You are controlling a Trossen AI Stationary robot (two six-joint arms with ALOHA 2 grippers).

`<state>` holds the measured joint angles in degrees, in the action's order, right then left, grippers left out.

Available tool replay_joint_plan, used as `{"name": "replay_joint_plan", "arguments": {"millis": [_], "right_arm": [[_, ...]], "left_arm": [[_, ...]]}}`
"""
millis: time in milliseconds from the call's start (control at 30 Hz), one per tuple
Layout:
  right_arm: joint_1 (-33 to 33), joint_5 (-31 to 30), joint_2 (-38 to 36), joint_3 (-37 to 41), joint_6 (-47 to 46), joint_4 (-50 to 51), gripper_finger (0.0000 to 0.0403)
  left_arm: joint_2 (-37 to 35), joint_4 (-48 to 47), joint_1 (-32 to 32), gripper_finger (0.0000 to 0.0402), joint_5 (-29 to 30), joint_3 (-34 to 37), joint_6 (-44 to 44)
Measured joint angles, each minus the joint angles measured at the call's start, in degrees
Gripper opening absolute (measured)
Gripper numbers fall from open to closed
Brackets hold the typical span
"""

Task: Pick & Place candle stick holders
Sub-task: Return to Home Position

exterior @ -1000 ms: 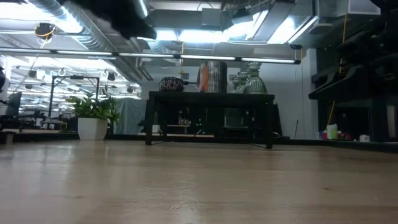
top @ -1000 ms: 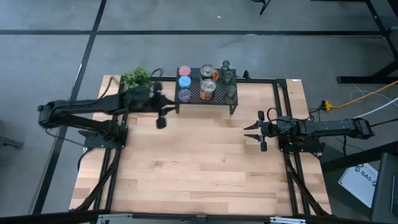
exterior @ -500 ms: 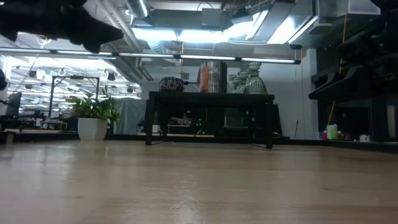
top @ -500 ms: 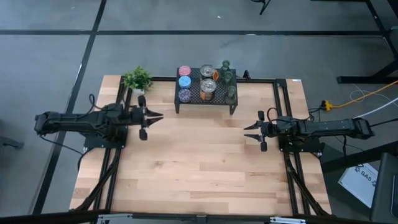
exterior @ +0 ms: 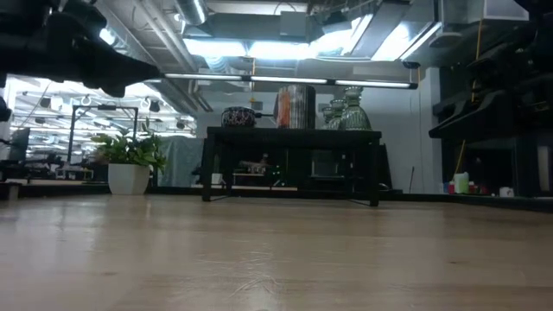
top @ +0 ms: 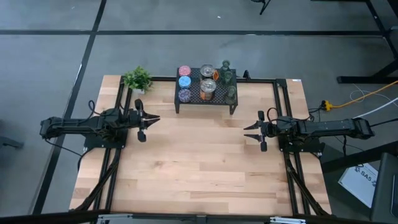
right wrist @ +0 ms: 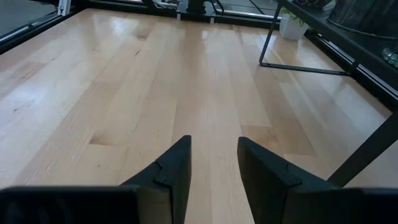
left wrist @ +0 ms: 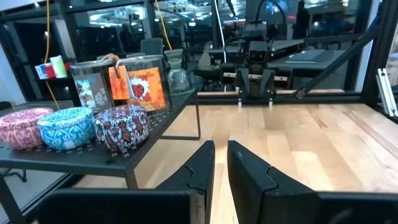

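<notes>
A black mesh stand [top: 217,99] is set at the far edge of the wooden surface [top: 199,168], near its middle, and all the candle stick holders are gathered on top of it. At its left end a row of three is formed from far to near: the pink holder [top: 185,71], the blue holder [top: 185,81] and the purple holder [top: 185,94]. All three are seen in the left wrist view as low round tins covered by patterned lids, so what lies inside cannot be told. In the middle the two silver-and-orange holders [top: 207,72] are placed one behind the other, each capped in silver and labelled in orange. At the right end the clear greenish glass holders [top: 229,76] are lined up upright, and their insides cannot be made out. A small green plant in a white pot [top: 137,78] is placed left of the stand, apart from it.

The left pincer [top: 154,117] is held over the left of the surface, well apart from the stand, its fingers almost closed with only a narrow slit between them and nothing gripped. The right pincer [top: 246,131] is held over the right side, its fingers parted and empty
</notes>
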<state>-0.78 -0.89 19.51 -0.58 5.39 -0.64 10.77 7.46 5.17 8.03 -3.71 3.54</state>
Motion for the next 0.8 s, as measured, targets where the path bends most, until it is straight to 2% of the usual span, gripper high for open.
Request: {"name": "replay_joint_plan", "arguments": {"millis": [400, 800], "right_arm": [[-0.02, 0.0, 0.01, 0.0, 0.0, 0.0, 0.0132], [-0.01, -0.02, 0.0, 0.0, 0.0, 0.0, 0.0132]], "left_arm": [[-2.36, -0.86, 0.0, 0.0031, -2.03, 0.55, -1.01], [-3.0, -8.51, 0.0, 0.0025, -0.88, 0.53, -2.71]]}}
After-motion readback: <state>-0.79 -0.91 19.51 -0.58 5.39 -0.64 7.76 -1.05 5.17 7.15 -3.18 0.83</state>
